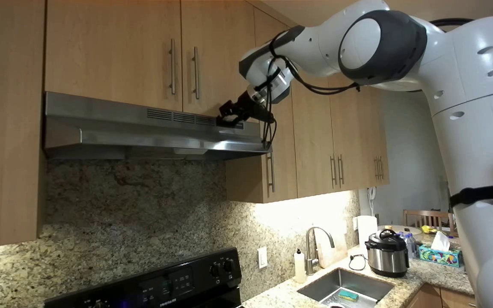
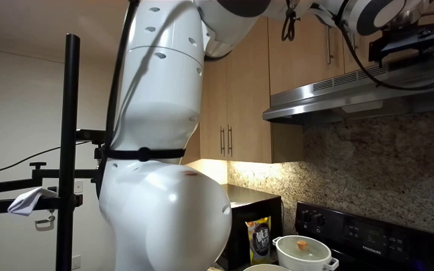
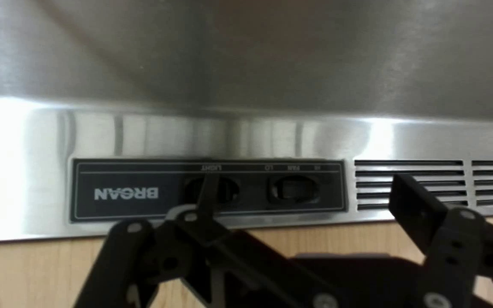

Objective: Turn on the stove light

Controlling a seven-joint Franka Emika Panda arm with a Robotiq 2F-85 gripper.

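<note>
The stainless range hood (image 1: 135, 126) hangs under the wood cabinets; it also shows in an exterior view (image 2: 296, 94). In the wrist view its black control panel (image 3: 126, 175) appears upside down, lettered BROAN, LIGHT and FAN. The light switch (image 3: 228, 191) sits in an oval recess, partly hidden behind my left finger. The fan switch (image 3: 294, 188) lies between my fingers. My gripper (image 3: 306, 188) is open and empty, its right finger over the vents. In an exterior view the gripper (image 1: 224, 113) is at the panel; contact cannot be told. The pale light cover (image 1: 191, 151) under the hood looks unlit.
Cabinet doors (image 1: 212, 51) with bar handles (image 1: 196, 72) stand just above the hood. Vent slots (image 3: 409, 184) are beside the panel. A black stove (image 1: 173, 278) is below, with a white lidded pot (image 2: 303, 256) near it. Cables (image 1: 268, 115) hang from the wrist.
</note>
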